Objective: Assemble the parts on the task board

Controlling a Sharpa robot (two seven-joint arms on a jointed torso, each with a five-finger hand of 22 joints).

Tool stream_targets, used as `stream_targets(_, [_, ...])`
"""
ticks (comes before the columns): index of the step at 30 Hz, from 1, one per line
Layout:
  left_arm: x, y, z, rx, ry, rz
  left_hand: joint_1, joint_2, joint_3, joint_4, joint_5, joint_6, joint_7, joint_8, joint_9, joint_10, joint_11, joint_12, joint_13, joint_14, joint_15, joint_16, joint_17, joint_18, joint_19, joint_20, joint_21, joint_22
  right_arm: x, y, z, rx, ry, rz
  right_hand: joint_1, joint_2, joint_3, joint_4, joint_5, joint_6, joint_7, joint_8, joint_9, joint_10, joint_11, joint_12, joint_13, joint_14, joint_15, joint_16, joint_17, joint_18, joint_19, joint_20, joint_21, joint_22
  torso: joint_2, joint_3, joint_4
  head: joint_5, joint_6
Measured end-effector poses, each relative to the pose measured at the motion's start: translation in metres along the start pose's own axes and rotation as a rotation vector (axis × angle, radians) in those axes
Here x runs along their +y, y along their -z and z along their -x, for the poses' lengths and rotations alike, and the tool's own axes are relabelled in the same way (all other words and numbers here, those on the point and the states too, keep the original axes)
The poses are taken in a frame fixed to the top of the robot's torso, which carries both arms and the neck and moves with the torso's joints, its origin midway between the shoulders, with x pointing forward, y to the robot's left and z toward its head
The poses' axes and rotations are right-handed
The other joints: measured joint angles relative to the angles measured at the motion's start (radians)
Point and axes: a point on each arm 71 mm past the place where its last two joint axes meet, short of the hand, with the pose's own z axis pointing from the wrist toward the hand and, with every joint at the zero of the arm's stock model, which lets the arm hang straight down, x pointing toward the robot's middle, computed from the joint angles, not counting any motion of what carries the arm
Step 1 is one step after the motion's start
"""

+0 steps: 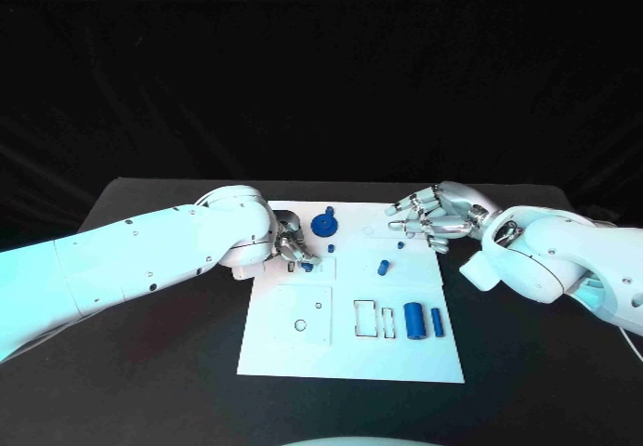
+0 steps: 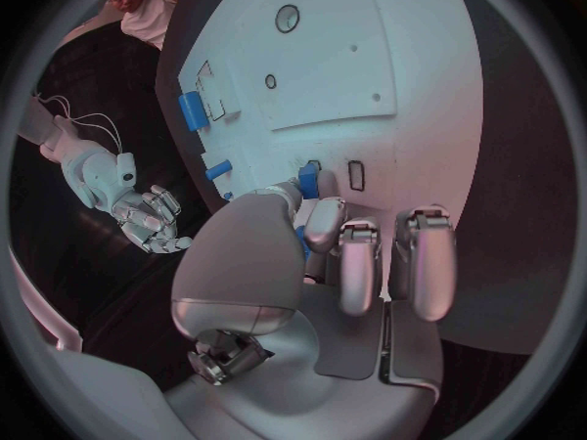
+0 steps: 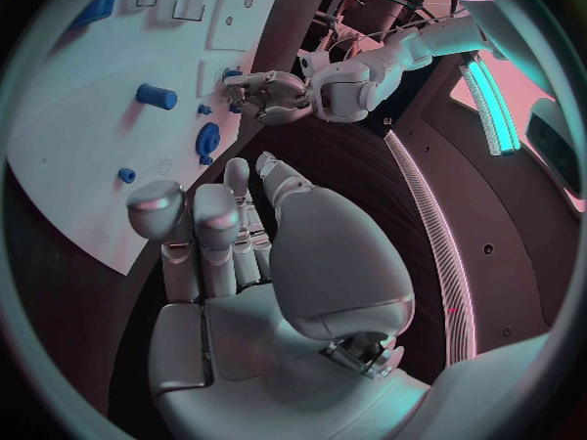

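Parts are sitting scattered on the task board [image 1: 351, 362]. The one being worked is a small blue piece [image 1: 306, 267] at the board's left edge, and the left hand [image 1: 288, 243] is pinching it between thumb and fingertips, right over the board.

Honestly the risk I'm seeing: that pinch looks shallow, so the piece could be twisting or popping out as it's pushed down, especially if it's coming in tilted at its slot. Its long axis seems to be running roughly upright, pointing down at the board, though the fingers are hiding most of it.

Two blue cylinders [image 1: 424, 321] are lying side by side near the front, long axes running front to back. The blue gear [image 1: 324, 225] is sitting at the far edge. The right hand [image 1: 431, 216] is hovering over the far right corner, fingers loosely spread, holding nothing.
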Motion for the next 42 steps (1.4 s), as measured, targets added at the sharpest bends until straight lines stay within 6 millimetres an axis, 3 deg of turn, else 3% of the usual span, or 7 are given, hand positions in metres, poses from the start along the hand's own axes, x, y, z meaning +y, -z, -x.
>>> stream_targets(42, [-0.0012,0.0,0.0025,0.001,-0.077,0.002,-0.018,-0.015,0.021,-0.002,0.001,0.002,-0.005,-0.003,0.004,0.003,-0.003,0.005,0.001,0.0,0.0,0.0,0.0,0.0,0.0,0.0,0.003,0.0,-0.0012,-0.0002,-0.0008,0.022,-0.015,-0.004,0.0,0.0,-0.003,0.003,-0.008,-0.007,0.0,0.004,0.001,0.0,0.0,0.004,-0.001,0.0,0.0,-0.004,-0.002,0.0,0.0,0.0,0.0,-0.003,0.0,0.0007,-0.0002,0.005,-0.012])
